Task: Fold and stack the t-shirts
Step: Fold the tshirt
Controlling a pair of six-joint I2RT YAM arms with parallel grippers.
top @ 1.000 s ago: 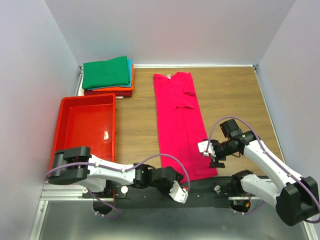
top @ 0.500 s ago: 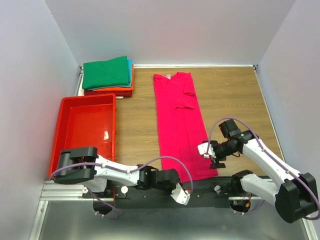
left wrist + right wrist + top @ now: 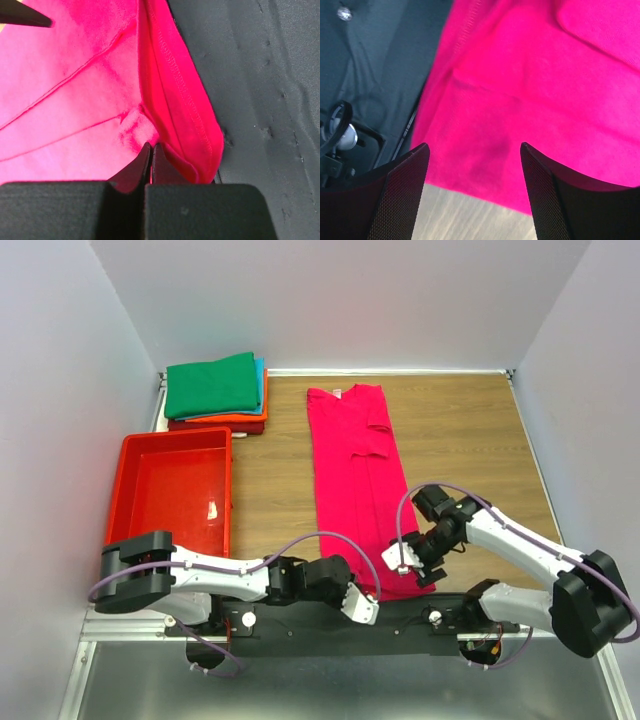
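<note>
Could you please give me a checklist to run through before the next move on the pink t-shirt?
1. Left gripper shut on the near hem corner of the magenta-pink cotton t-shirt: ok.
2. Right gripper gripping the other hem corner: not ok, its jaws are open over the cloth.
3. Left pinch holds every layer: cannot tell.
4. Shirt lying flat as a long strip: ok.
5. Stack of folded t-shirts, green on top, apart from the strip: ok.
</note>
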